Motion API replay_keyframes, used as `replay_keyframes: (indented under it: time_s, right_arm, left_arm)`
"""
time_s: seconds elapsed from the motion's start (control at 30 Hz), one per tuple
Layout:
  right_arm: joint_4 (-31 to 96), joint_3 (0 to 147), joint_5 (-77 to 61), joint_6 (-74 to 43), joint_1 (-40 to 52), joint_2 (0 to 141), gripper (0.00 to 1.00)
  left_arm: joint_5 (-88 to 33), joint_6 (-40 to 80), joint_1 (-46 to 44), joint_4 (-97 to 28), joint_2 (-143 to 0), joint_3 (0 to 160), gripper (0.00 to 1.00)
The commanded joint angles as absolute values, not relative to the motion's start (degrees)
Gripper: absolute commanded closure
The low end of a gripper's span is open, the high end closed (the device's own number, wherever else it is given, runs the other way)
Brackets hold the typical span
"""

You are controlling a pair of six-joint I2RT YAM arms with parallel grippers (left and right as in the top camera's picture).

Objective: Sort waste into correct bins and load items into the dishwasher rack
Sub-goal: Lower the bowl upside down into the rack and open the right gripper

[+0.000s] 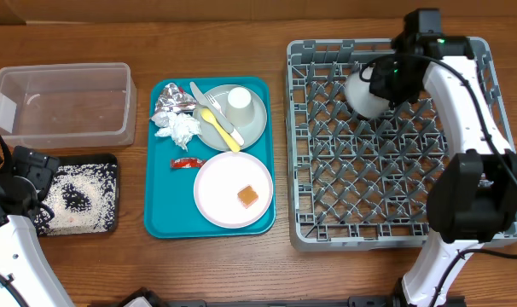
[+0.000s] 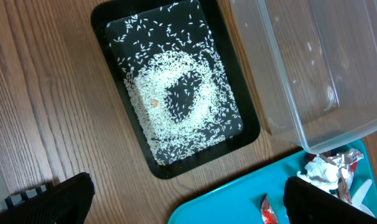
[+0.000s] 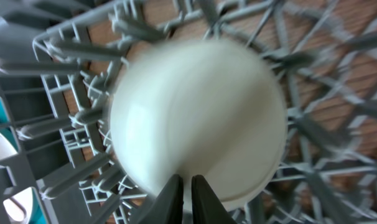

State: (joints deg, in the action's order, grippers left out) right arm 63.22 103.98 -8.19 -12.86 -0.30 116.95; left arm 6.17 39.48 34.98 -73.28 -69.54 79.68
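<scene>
- Right end effector (image 3: 187, 186): clenched, fingertips pinched on the near rim of the bowl (image 3: 195, 118), apparently gripping it.
- Bowl: directly ahead of those fingertips, dome side toward the wrist, low among the pegs of the rack (image 1: 327, 217); round, so no long axis to line up.
- Left end effector (image 2: 188, 202): released, spread wide, black tray (image 2: 107, 25) of rice ahead of it; far from the bowl, so likely the right arm's job.

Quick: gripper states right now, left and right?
Left gripper: open, holding nothing.
Right gripper: closed on the rim of the small white bowl, over the dishwasher rack.
</scene>
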Motion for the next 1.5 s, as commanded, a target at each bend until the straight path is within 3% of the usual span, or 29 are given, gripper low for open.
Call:
replay_keyframes:
  time_s: [0.0,0.23,0.37,0.5,0.57,0.6,0.63,0.67,0.83,1.03,1.47]
  right_arm:
    - [62.35,103.35,-9.41,-13.78,0.67,117.25,0.91]
    - [62.54,103.81,-9.10,-13.13,2.52,116.71,0.95]
    - [63.81,106.63,-9.13,-13.15,2.50,114.13,0.91]
    - [63.66,108.79,-10.07,-13.76,2.52,109.51,0.66]
    - [63.05,109.51,-13.50,-13.76,2.50,107.20,0.57]
    - [62.76,109.80,-15.77,-13.76,2.50,106.13,0.48]
    - [62.33,109.89,-18.20,-13.76,2.52,104.99,0.11]
    - [62.22,109.89,-20.14,-13.76,2.52,104.18,0.00]
    - [62.76,109.89,-31.22,-13.72,2.63,103.28,0.00]
    - [60.97,109.93,-33.98,-13.78,1.93,102.48,0.00]
    - [63.40,109.93,-5.76,-18.24,-12.08,100.97,0.00]
  left_arm:
    - [6.13,39.42,35.24,-73.25,-69.65,80.79,0.00]
    - [6.13,39.42,35.24,-73.25,-69.65,80.79,0.00]
    - [6.13,39.44,35.24,-73.25,-69.65,80.79,0.00]
    - [6.13,39.42,35.24,-73.25,-69.65,80.79,0.00]
    - [6.13,39.42,35.24,-73.25,-69.65,80.79,0.00]
    - [6.13,39.42,35.24,-73.25,-69.65,80.79,0.00]
    - [6.13,39.42,35.24,-73.25,-69.65,80.79,0.00]
    - [6.13,39.42,35.24,-73.25,-69.65,80.79,0.00]
    - [6.13,39.42,35.24,-73.25,-69.65,80.79,0.00]
    - [6.13,39.42,35.24,-73.25,-69.65,80.79,0.00]
    - [6.13,39.42,35.24,-73.25,-69.65,80.79,0.00]
